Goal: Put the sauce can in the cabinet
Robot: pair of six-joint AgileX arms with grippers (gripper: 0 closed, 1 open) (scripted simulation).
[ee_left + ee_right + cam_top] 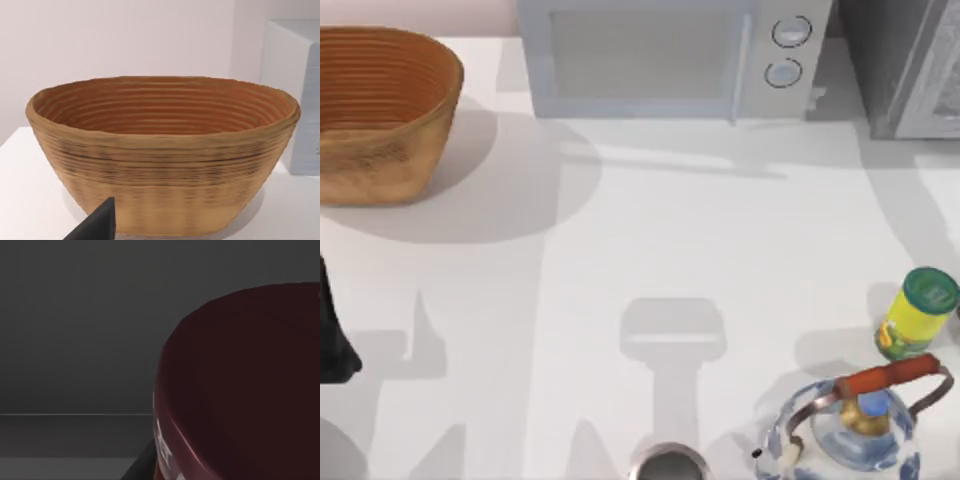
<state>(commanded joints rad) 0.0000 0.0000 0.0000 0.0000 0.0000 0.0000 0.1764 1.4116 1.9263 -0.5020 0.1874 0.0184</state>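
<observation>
Top view: our woven basket (380, 110) sits at the far left of the table (650, 260), nothing visible inside it. The microwave (670, 55) stands along the back edge, two round knobs on its right side. Far right at the back is the cabinet (905, 65), dark grey w/ a paler door panel. Near the right edge stands a yellow can (918, 315) w/ a green lid, upright. Just in front of it is a white-and-blue ceramic kettle (855, 425) w/ an orange-red handle; we can't tell if there's anything in it. A metal cup (668, 465) shows at the front edge, mid-table, cut off by the frame. A dark piece of our left arm (332, 330) sits at the left edge, near the basket.

Left wrist view: the basket (160, 155) is straight ahead, interior bare as far as we see. A black fingertip (97, 225) of the left gripper pokes into frame; can't tell how far open it is. The microwave's side (295, 95) stands just beyond the basket.

Right wrist view: the sauce can (245, 390) is very close to the cam, maroon top toward us, red band at its lower edge. Behind it are dark grey surfaces w/ a thin pale line, prob. the cabinet (75, 340); we can't be sure. The can sits right by our right gripper, but its fingers aren't clear, so we can't tell if it's gripped.
</observation>
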